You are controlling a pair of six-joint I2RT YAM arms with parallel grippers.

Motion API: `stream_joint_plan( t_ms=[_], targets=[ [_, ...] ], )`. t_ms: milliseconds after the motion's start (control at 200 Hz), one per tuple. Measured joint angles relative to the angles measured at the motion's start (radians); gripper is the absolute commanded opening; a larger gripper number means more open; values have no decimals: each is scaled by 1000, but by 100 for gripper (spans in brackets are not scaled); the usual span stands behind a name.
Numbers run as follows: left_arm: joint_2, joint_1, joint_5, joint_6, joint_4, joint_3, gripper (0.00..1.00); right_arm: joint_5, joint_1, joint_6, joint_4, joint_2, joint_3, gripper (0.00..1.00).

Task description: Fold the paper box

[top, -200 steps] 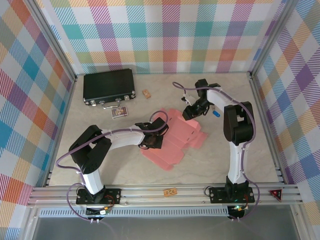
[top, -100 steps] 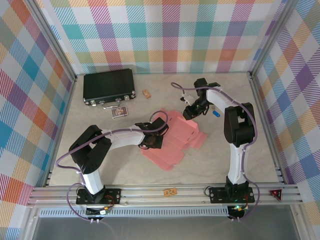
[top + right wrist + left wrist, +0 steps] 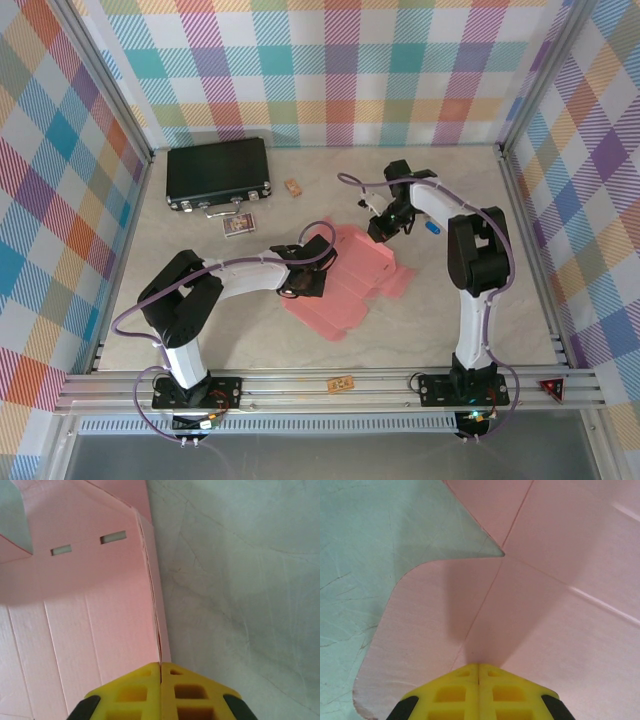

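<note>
1. The paper box (image 3: 345, 283) lay as a flat salmon-pink die-cut sheet at the centre of the top view, flaps out, no walls standing. It sat much where it had been a second before.
2. What had changed was at its upper right edge. There the right gripper (image 3: 160, 666), whose jaws had been apart a second earlier, had come together. In the right wrist view the yellow tips met on the narrow strip along the sheet's edge. The crease of that strip ran straight into the seam between them, so they appeared to be pinching it.
3. That strip stood slightly raised against the panel with two small slots (image 3: 112, 537) toward the upper left of that view.
4. The left gripper (image 3: 479, 670) had not changed. Its jaws were pressed together, holding nothing, with their tips resting on the card near a crease at the sheet's left side, by a curved cutout.
5. Judged from this, the fold was only starting: one hand seemed to pin the sheet while the other had just taken an edge flap to turn it up along its score.
6. The bare table (image 3: 500, 300) lay around the sheet. The black case (image 3: 218, 173) and a small tan block (image 3: 293, 187) sat well apart in the upper left.
</note>
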Motion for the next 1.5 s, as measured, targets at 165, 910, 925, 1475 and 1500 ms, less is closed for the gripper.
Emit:
stream_joint_plan(
  t_ms=[165, 910, 925, 1475, 1500],
  targets=[
    [3, 2, 8, -20, 30, -2, 0, 32, 19, -32, 62, -98, -71, 0],
    [-89, 17, 88, -94, 253, -46, 23, 280, 150, -232, 412, -352, -311, 0],
    [-105, 18, 88, -98, 255, -57, 23, 282, 151, -238, 418, -355, -314, 0],
    [-163, 90, 171, -166, 381, -283, 0, 397, 211, -350, 602, -372, -389, 0],
    [-151, 90, 177, -171, 390, -283, 0, 402, 214, -353, 610, -374, -392, 0]
  ],
)
